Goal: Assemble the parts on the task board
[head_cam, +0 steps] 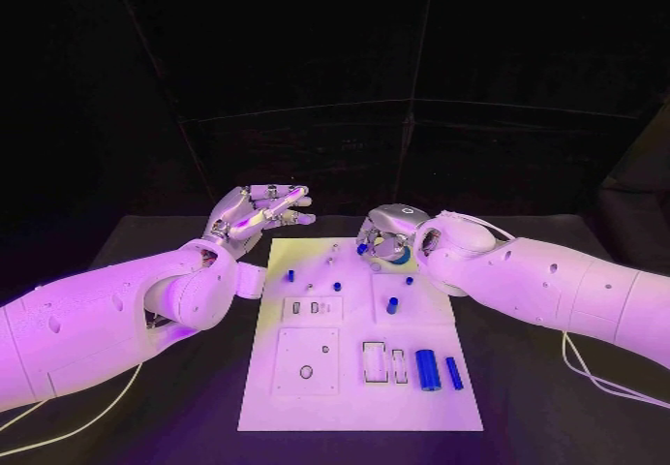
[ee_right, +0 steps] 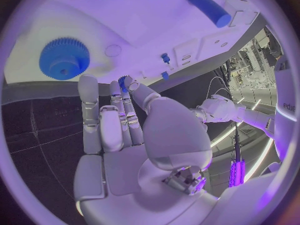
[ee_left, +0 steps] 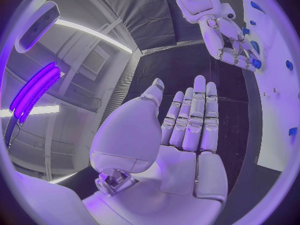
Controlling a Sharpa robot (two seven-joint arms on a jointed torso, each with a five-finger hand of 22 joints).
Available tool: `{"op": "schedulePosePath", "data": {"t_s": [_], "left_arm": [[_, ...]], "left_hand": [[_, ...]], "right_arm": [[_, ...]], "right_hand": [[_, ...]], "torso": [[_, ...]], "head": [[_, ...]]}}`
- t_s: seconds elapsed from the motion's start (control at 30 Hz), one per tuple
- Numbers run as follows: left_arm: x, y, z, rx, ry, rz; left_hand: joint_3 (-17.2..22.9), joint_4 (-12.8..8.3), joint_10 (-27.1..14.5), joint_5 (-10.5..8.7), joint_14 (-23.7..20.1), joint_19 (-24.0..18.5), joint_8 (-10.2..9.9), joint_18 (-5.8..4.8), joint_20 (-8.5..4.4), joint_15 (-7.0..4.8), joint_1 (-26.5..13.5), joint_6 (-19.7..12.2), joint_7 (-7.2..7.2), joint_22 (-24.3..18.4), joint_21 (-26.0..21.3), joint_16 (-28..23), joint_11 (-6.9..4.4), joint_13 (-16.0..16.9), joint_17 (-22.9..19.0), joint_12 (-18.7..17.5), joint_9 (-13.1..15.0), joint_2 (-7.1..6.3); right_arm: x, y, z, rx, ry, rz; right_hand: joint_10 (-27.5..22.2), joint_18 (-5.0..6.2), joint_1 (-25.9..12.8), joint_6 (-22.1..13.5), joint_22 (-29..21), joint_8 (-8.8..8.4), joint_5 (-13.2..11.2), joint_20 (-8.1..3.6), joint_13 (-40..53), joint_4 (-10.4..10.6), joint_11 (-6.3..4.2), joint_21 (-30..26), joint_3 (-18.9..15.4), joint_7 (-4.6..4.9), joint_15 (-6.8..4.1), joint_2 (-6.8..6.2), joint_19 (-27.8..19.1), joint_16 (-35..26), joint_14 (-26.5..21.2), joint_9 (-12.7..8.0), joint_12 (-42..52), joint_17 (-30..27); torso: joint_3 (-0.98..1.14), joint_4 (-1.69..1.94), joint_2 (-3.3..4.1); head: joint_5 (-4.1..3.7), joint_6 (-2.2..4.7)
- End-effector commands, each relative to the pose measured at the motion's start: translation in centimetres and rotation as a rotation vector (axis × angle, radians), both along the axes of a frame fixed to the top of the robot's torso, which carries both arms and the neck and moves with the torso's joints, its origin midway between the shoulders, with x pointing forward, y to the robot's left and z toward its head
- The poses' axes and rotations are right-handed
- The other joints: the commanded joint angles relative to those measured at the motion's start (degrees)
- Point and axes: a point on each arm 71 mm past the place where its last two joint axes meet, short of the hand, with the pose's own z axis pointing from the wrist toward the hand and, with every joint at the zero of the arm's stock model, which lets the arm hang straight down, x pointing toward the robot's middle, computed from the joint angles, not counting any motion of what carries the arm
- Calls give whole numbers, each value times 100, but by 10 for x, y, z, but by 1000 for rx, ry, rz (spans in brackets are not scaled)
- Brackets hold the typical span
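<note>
Task board (head_cam: 360, 387) is seen centre frame in head view, blue parts on it, incl. two cylinders (head_cam: 439, 371) lower right. Left hand (head_cam: 259, 215) is held upper left, off the board, fingers apart, empty. Right hand (head_cam: 387, 235) is over board's top edge; a small blue part (ee_right: 123, 81) is pinched at its fingertips, per right wrist view. A blue gear (ee_right: 64, 58) is shown there too.

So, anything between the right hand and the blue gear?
Nothing visible: bare task board lies between the right hand and the blue gear. That hand pinches a small blue part.
</note>
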Motion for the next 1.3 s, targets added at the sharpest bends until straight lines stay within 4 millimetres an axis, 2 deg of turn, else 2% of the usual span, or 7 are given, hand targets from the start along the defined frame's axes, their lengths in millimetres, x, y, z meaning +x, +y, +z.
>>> {"op": "schedulePosePath", "data": {"t_s": [0.03,0.17,0.23,0.63,0.83,1.3], "left_arm": [[0,-1,1,-1,-6,-11],[0,-1,2,-2,-6,-12],[0,-1,2,-2,-6,-13],[0,-1,5,-2,-9,-16],[0,-1,6,-2,-11,-15],[0,-1,7,-1,-12,-16]], "left_hand": [[0,-27,-31,16,-32,29,-21,32,9,24,-18,0,29,-5,-11,-26,-12,-8,5,-16,-9,35],[0,-27,-31,16,-32,29,-21,32,9,24,-18,0,29,-5,-11,-26,-12,-8,5,-16,-9,35],[0,-27,-31,16,-32,29,-21,32,9,24,-18,0,29,-5,-11,-26,-12,-8,5,-16,-9,35],[0,-27,-31,16,-32,29,-21,32,9,24,-18,0,29,-5,-11,-26,-12,-8,5,-16,-9,35],[0,-27,-31,16,-32,29,-21,32,9,24,-18,0,29,-5,-11,-26,-12,-8,5,-16,-9,35],[-2,-37,-35,16,-36,27,-27,31,12,27,-15,-1,31,-11,-16,-38,-9,-7,9,-25,-8,35]], "right_arm": [[5,4,5,56,-34,-33],[8,12,4,62,-37,-36],[9,15,4,65,-40,-40],[13,28,3,62,-34,-49],[14,32,2,56,-25,-47],[16,37,1,50,-19,-51]], "right_hand": [[15,11,-51,23,7,-3,6,0,0,37,-2,30,11,-3,-34,-12,34,8,215,-1,-2,2],[5,12,-63,18,6,-8,7,1,-2,50,1,34,21,-1,-32,-22,31,11,215,-2,-12,2],[5,12,-63,18,6,-8,7,1,-2,50,1,34,21,-1,-32,-22,31,11,215,-2,-12,2],[-17,10,-62,0,20,-22,3,2,-5,58,6,51,53,5,-29,-51,28,26,217,-7,-33,24],[-24,9,-66,-6,25,-25,0,3,-6,64,10,56,60,9,-27,-60,28,29,217,-8,-39,24],[-51,10,-98,-30,17,-36,-1,11,-8,100,23,60,81,22,-15,-94,11,34,216,-12,-60,20]], "torso": [[0,20,15],[-8,47,46],[-9,58,58],[-34,105,142],[-39,113,181],[-38,110,177]], "head": [[17,5],[16,29],[14,17],[-14,45],[-1,47],[21,13]]}}
